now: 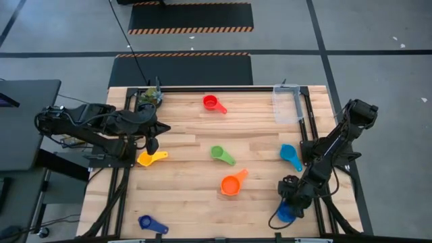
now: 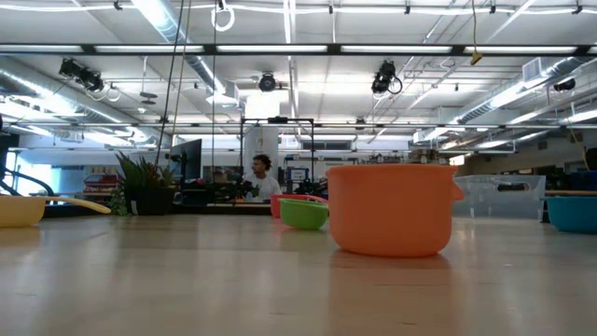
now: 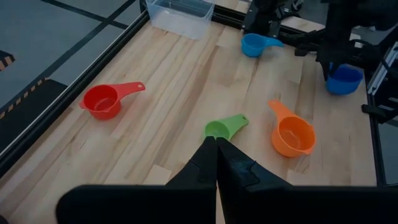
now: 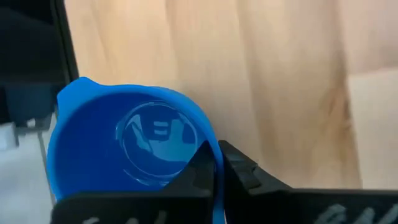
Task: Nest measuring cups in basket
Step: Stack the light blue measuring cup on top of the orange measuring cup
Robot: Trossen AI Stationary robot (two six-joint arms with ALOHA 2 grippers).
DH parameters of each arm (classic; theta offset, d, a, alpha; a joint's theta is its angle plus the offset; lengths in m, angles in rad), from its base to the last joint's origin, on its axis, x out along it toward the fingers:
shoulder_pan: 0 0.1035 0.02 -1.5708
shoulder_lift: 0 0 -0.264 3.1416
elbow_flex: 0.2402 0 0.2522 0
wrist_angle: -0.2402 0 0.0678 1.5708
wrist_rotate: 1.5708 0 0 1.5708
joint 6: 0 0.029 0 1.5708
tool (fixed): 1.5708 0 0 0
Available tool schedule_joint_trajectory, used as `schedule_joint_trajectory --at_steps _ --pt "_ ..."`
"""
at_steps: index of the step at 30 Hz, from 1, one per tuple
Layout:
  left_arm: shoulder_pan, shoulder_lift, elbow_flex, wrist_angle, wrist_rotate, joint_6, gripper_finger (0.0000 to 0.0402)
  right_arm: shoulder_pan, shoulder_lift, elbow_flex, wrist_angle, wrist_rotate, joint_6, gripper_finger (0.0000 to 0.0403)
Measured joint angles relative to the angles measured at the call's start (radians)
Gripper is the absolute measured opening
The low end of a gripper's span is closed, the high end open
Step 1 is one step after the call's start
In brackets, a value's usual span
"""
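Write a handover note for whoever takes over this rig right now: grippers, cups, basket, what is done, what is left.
Right gripper: shut on the rim of the blue cup, at the table's near right corner.
Left gripper: shut, empty, waiting at the left side above the yellow cup.
Loose on the table: red cup, green cup, orange cup, light blue cup, dark blue cup.
Basket: far right corner, no cup in it.
Done: nothing nested.
Left: all seven cups.

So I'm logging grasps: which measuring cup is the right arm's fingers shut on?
The bright blue round plastic cup at the table's near right corner; the right gripper pinches its rim. The others lie untouched.
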Motion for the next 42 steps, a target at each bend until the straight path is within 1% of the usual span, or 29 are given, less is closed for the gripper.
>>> schedule_joint_trajectory --at_steps 2,4,6,8,12,16,20,23,25,28,31,34,37,42 --pt "0.0 0.0 0.0 0.0 0.0 0.0 0.0005 -0.023 0.0 0.002 -0.004 0.014 -0.002 0.0011" --pt "0.0 0.0 0.0 0.0 -0.001 0.0 0.0005 -0.058 0.0 0.016 -0.023 0.005 -0.031 0.001" --pt "0.0 0.0 0.0 0.0 -0.002 0.0 0.0005 -0.11 0.0 0.049 -0.06 -0.043 -0.072 0.001" --pt "0.0 0.0 0.0 0.0 -0.002 -0.001 0.0005 -0.173 0.0 0.099 -0.133 -0.098 -0.135 0.001" --pt "0.0 0.0 0.0 0.0 -0.002 -0.001 0.0005 -0.312 0.0 0.237 -0.296 -0.183 -0.335 0.001" --pt "0.0 0.0 0.0 -0.001 -0.002 -0.001 0.0005 -0.457 0.0 0.388 -0.476 -0.234 -0.55 0.001" --pt "0.0 0.0 0.0 -0.001 -0.002 -0.001 0.0005 -0.601 0.022 0.498 -0.568 -0.264 -0.74 0.0009" --pt "0.0 0.0 0.0 -0.003 -0.002 -0.001 0.0005 -0.689 0.098 0.593 -0.638 -0.288 -0.919 0.0009" --pt "0.0 0.0 0.0 -0.003 -0.002 -0.001 0.0005 -0.731 0.167 0.671 -0.708 -0.284 -1.021 0.0009" --pt "0.0 0.0 0.0 -0.003 -0.002 -0.001 0.0005 -0.781 0.274 0.799 -0.776 -0.279 -1.124 0.0009" --pt "0.0 0.0 0.0 -0.003 -0.002 -0.001 0.0005 -0.815 0.368 0.915 -0.786 -0.278 -1.21 0.0009" --pt "0.0 0.0 0.0 -0.003 -0.002 -0.001 0.0005 -0.836 0.454 1.018 -0.799 -0.284 -1.253 0.0009" --pt "0.0 0.0 0.0 -0.003 -0.002 -0.002 0.0005 -0.842 0.533 1.103 -0.846 -0.295 -1.252 0.0009" --pt "0.0 0.0 0.0 -0.003 -0.002 -0.002 0.0005 -0.816 0.632 1.178 -0.856 -0.341 -1.252 0.0009"
